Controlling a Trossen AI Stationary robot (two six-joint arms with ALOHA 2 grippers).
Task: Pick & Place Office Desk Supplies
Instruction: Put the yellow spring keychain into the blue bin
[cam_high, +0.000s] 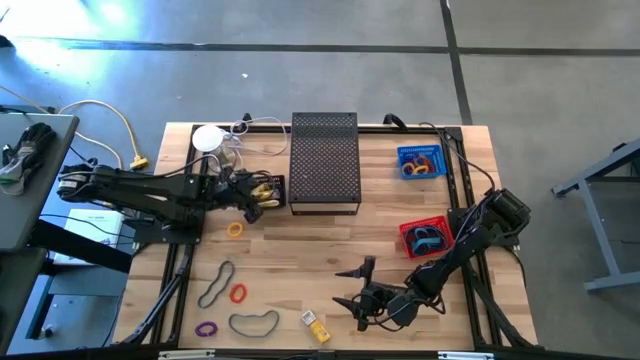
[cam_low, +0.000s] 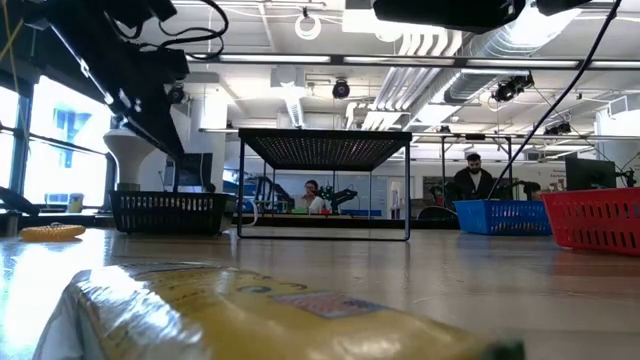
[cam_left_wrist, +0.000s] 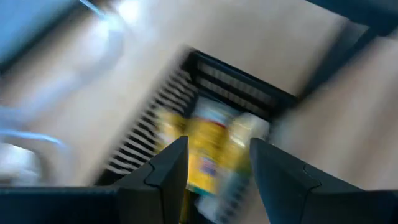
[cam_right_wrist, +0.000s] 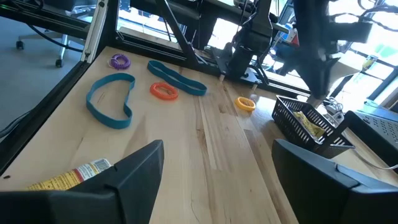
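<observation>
Two arms: both work over one wooden counter (cam_high: 330, 260).
High view, left claw (cam_high: 258, 203): it hangs over the black basket (cam_high: 268, 190) near the counter's back left, likely to drop a yellow piece in.
High view, right claw (cam_high: 352, 287): wide open and empty, near the front edge, pointed at the loose things, likely ready to pick.
High view, count: two big dark bands, one red band (cam_high: 238, 293), one purple band (cam_high: 206, 328), one orange band (cam_high: 235, 230), one yellow piece (cam_high: 315, 326).
High view, bins: one blue basket (cam_high: 420, 160) and one red basket (cam_high: 427, 237) by the right edge, each with bands inside.
Low view: the yellow piece lies close up; a black mesh stand (cam_low: 325, 150) sits mid-counter.
Left wrist view: fingers (cam_left_wrist: 168, 168) part-open, gripping nothing; yellow pieces (cam_left_wrist: 208, 149) lie in the basket below.
Right wrist view: fingers spread, nothing between.
</observation>
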